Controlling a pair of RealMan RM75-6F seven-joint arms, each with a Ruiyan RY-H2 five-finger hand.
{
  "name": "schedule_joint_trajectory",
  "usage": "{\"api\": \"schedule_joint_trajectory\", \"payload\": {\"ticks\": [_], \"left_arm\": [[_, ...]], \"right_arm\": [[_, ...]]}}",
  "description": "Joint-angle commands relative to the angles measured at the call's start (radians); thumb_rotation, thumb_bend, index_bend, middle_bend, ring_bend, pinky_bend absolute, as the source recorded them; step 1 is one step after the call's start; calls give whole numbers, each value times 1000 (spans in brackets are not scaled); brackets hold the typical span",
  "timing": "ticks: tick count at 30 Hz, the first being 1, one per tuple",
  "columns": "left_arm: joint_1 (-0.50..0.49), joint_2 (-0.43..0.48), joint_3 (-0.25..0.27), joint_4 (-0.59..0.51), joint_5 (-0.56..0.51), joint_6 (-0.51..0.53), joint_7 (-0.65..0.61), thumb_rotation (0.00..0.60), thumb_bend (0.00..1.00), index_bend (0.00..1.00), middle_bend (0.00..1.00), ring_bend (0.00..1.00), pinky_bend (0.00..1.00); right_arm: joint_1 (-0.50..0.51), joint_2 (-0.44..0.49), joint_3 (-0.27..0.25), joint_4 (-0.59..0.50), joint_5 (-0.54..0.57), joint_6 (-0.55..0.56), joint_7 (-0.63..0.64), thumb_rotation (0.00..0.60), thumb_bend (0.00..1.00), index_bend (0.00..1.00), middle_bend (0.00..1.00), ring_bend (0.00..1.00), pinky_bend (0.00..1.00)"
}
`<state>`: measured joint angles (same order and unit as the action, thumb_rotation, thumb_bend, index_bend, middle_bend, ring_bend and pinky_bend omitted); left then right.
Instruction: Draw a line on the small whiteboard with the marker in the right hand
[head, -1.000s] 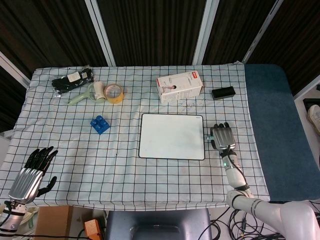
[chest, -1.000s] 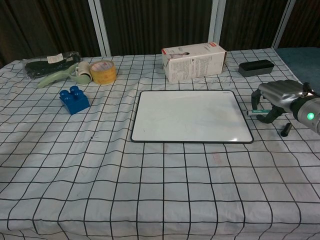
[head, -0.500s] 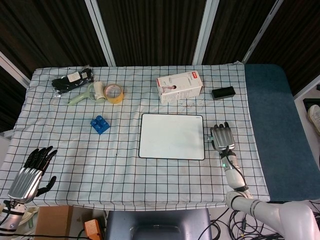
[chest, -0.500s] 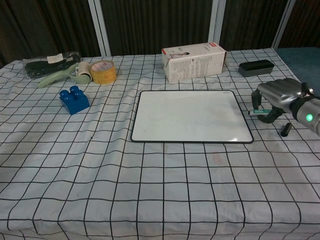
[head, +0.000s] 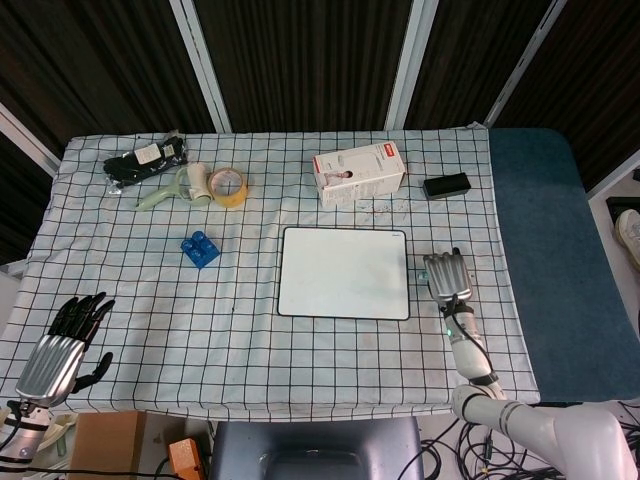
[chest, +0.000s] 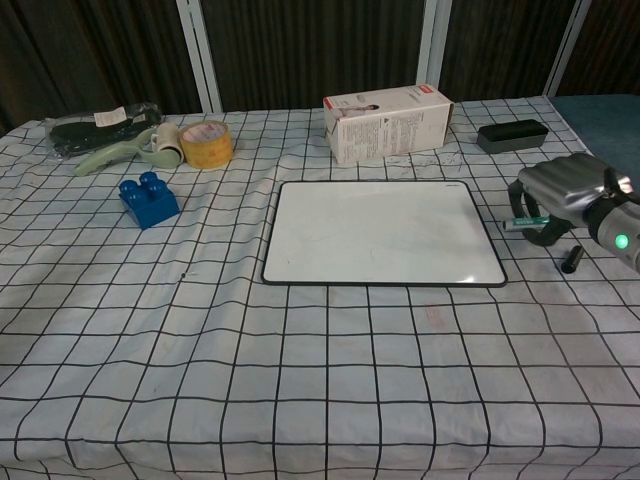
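Holding the marker (chest: 519, 223) in curled fingers near the tabletop's right edge, the right hand (chest: 556, 196) sits beside the whiteboard (chest: 380, 232), apparently poised to draw.

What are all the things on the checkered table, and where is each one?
Small white whiteboard with black rim: one, table centre, blank.
Green-and-silver marker: one, held in the right hand, right of the whiteboard.
Small black cap: one, on the cloth by the right hand.
White cardboard box with red stripe: one, behind the whiteboard.
Black rectangular eraser: one, far right.
Blue toy building brick: one, left of the whiteboard.
Yellow tape roll: one, far left.
Pale green handled tool with white roller: one, beside the tape.
Black packaged bundle: one, far left corner.
Black-and-white checkered tablecloth: one, covering the table.
Right hand: silver, holds the marker.
Left hand: silver and black, near left edge, holding nothing.
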<state>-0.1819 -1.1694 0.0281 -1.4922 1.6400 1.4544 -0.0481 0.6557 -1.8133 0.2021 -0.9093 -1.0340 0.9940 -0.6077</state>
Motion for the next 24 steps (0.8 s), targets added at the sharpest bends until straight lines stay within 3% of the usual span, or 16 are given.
{"api": "schedule_joint_trajectory", "payload": {"ticks": [1,7,11,18,24], "left_arm": [[0,0,0,0,0,-1,0,600,412,0,0,0,23],[-2,0,-1,0,-3,-5,-2,600,411,0,0,0,23],[-2,0,-1,0,-5,-6,-2,600,411,0,0,0,23],[-5,0,0,-1,-5,-12,-3,600,410,0,0,0,23],[-9,0,0,-2,-8,-22,-6,600,410,0,0,0,23]], "right_arm": [[-3,-6,-4,12,-12,4,13,600,363,806,531,480,348],[-12,-31,-16,65,-78,41,100,600,367,889,576,528,432],[-25,-55,-27,115,-151,100,234,600,368,939,602,561,499],[-47,-138,-22,258,-289,274,673,600,368,959,616,603,568],[-36,-197,32,271,-322,350,1089,600,367,966,623,612,587]]}}
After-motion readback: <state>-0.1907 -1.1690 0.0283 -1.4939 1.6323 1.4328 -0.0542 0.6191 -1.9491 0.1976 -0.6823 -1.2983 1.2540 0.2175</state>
